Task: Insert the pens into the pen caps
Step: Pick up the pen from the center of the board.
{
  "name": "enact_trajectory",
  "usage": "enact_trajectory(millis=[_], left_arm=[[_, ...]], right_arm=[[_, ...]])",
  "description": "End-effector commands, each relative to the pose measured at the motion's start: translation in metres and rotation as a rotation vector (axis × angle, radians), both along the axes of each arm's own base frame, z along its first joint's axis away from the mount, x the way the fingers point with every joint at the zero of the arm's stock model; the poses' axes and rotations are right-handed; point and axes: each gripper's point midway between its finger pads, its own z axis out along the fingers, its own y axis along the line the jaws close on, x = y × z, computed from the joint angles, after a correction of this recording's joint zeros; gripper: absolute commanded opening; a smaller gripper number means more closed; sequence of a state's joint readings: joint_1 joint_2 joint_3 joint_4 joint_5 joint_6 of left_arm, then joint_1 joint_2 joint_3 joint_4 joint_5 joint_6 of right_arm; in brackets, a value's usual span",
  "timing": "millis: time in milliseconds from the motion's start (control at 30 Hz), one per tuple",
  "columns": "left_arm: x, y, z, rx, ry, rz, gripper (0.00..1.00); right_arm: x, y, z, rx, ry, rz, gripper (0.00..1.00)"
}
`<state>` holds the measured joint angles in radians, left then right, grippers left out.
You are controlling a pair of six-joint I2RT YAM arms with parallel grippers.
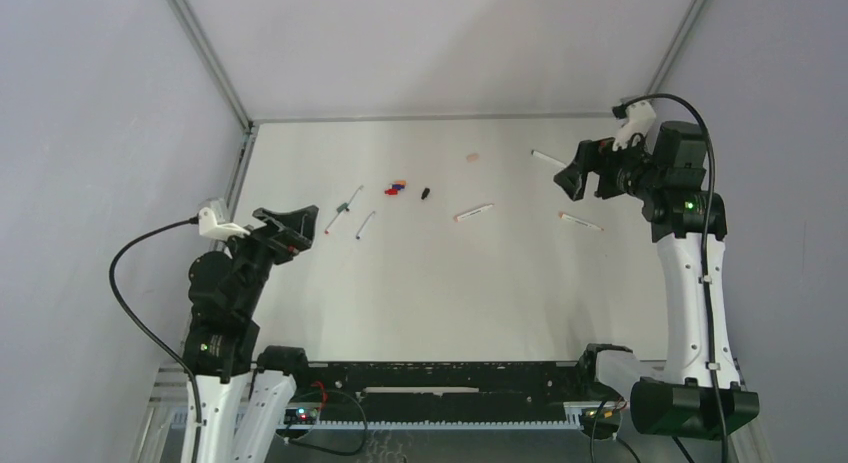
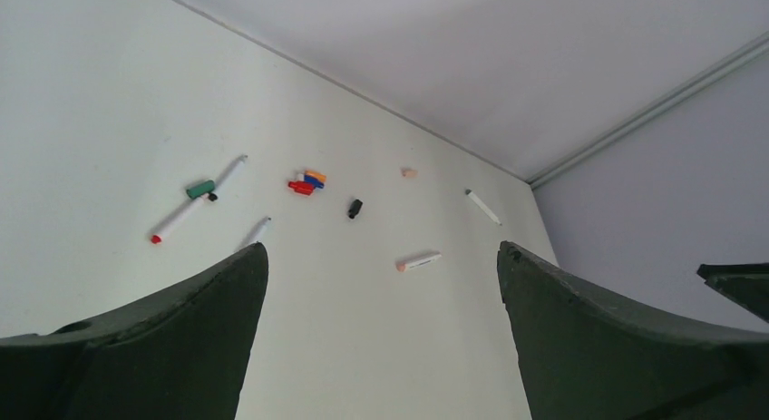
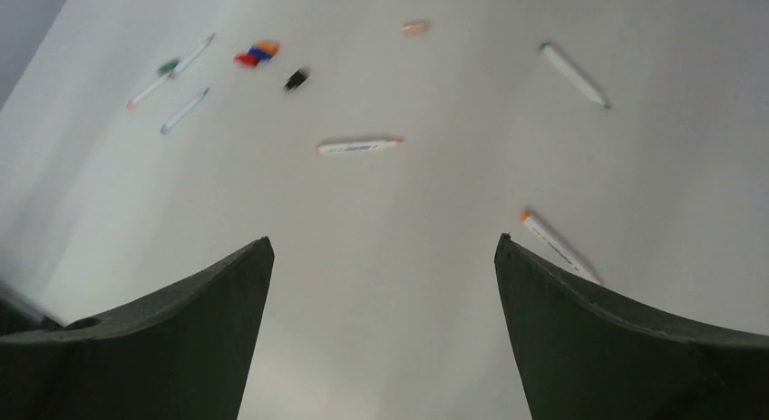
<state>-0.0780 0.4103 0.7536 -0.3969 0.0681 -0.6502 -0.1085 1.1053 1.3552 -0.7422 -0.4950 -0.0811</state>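
Thin white-barrelled marker pens and tiny coloured plastic caps lie separate — left pincer and right pincer hang wide, empty; first pickup seemingly comes next.

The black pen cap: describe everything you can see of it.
The black pen cap is a tiny, short, dark piece, plastic by its look, lying on its side on the white table, toward the far side. No pen is in it. It lies alone, with nothing touching it. The cluster of red, blue and orange caps sits just to its left across a small gap, and the pinkish-tipped pen lies to its right, a little nearer the arms.
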Motion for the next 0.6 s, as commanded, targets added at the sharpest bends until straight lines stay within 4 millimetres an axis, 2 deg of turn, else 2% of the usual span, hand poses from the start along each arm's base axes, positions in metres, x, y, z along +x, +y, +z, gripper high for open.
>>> enact_trajectory(millis=[0,133,333,567], left_arm=[[0.002,-0.011,-0.002,-0.070,-0.034,-0.054,1.00],[0.007,-0.020,-0.029,-0.079,0.042,-0.102,0.98],[0.023,-0.026,-0.083,-0.059,0.235,-0.125,0.92],[0.053,-0.017,-0.134,0.228,0.528,-0.089,0.91]], right_arm=[[-0.034,0.043,-0.004,-0.035,-0.041,0.361,1.00],[-0.049,0.061,-0.013,0.000,-0.034,0.505,1.00],[-0.052,0.067,-0.027,0.023,0.000,0.568,1.00],[-0.043,0.064,-0.047,0.021,0.064,0.564,1.00]])
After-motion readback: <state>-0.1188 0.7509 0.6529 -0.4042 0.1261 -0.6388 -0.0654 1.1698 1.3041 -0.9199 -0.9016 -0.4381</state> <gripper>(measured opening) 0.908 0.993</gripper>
